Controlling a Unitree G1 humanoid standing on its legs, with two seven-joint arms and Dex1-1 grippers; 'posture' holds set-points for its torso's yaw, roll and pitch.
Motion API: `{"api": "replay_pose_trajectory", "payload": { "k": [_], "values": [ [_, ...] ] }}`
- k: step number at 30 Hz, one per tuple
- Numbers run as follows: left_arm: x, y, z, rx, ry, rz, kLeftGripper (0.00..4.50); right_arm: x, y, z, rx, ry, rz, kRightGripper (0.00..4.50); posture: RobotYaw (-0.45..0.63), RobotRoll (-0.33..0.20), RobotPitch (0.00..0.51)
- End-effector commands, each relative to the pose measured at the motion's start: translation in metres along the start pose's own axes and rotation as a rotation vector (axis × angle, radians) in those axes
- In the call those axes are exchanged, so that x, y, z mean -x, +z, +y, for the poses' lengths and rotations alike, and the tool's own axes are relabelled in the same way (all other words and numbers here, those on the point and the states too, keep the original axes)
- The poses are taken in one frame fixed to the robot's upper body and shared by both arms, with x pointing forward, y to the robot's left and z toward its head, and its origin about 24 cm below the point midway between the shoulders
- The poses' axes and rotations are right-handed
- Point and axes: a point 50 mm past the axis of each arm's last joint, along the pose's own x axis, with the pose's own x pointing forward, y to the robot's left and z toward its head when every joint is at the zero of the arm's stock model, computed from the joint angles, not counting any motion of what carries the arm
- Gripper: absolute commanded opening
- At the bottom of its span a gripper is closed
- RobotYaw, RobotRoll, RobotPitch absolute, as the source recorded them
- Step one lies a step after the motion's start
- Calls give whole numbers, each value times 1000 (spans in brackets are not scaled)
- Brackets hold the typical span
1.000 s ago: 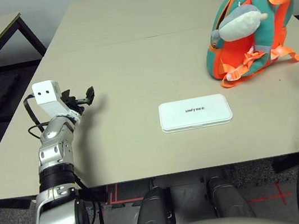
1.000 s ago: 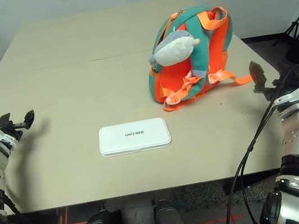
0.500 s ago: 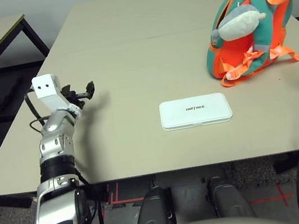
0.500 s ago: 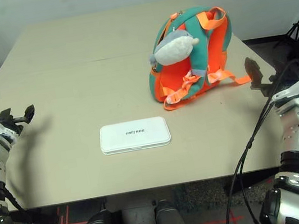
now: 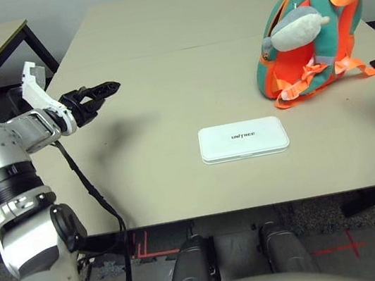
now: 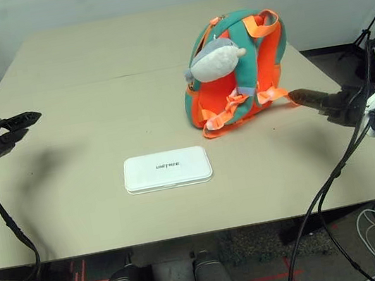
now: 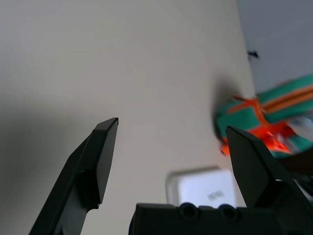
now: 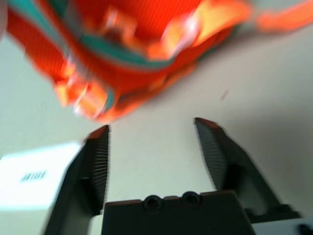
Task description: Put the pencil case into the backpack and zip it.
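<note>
the pencil case [image 5: 244, 139] lies flat on the beige table [image 5: 161, 66], near the front edge, its black lettering facing up. nothing touches it and it is closed.

the backpack [image 5: 310, 39] stands at about two o'clock from the case, well apart from it, with the orange straps and back panel turned toward the robot. a grey-and-white plush shark charm [image 5: 296, 28] hangs against its upper part. the strap ends [image 6: 230, 114] trail onto the table at its foot. whether its zip is open or shut cannot be told from this side, and nothing of its inside can be seen.

the left gripper [image 5: 98, 94] hovers above the table at about ten o'clock from the case, far from it, pointing across toward the backpack. its two black fingers [image 7: 100, 156] stand wide apart with nothing between them.

the right gripper [image 6: 307, 99] hangs just beside the backpack, at about four o'clock from it, near the trailing strap end, pointing toward the bag. in the right wrist view its fingers [image 8: 212, 149] are parted with bare table between them, gripping nothing, and the orange base of the bag lies just ahead.
</note>
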Motion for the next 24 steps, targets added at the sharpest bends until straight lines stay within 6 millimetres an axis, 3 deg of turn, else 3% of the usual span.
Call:
{"api": "replay_pose_trajectory", "payload": {
  "k": [1, 8, 24],
  "values": [
    [-11, -22, -2, 20, -63, 106, 4500, -15, -13, 12, -6, 71, 87, 2216, -36, 0, 49],
    [-24, -42, -3, 43, -138, 199, 4500, -38, -27, 24, -31, 148, 151, 46, -21, 0, 52],
    [-41, -66, -2, 80, -155, 257, 4500, -52, -45, 40, -18, 261, 310, 46, 5, 0, 89]
  ]
}}
